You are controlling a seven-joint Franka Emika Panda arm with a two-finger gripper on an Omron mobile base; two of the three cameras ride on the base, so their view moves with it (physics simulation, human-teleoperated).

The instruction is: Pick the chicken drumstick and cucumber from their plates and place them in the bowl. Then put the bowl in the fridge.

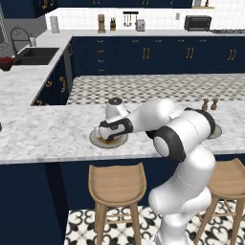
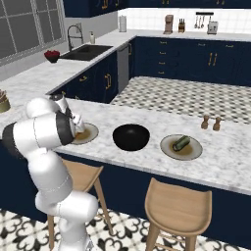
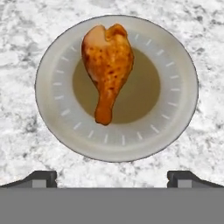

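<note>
The orange-brown chicken drumstick (image 3: pixel 107 59) lies on a beige-grey plate (image 3: pixel 175 74), thick end away from my fingers. My gripper (image 3: pixel 112 176) hangs straight above this plate (image 1: pixel 94 139), open and holding nothing, its fingertips (image 3: pixel 43 177) wide apart. In the right base view the black bowl (image 2: pixel 131 136) stands on the marble counter between that plate (image 2: pixel 90 133) and a second plate (image 2: pixel 166 147). The dark green cucumber (image 2: pixel 181 143) rests on the second plate. My gripper (image 1: pixel 108 133) sits low over the drumstick's plate, largely masked by the arm. The fridge is out of view.
Two small shakers (image 2: pixel 211 122) stand behind the cucumber's plate. Wooden stools (image 1: pixel 117 184) sit under the counter's near edge (image 1: pixel 48 158). A sink (image 2: pixel 86 51) and a dark bowl of red fruit (image 2: pixel 51 55) lie on the far left counter.
</note>
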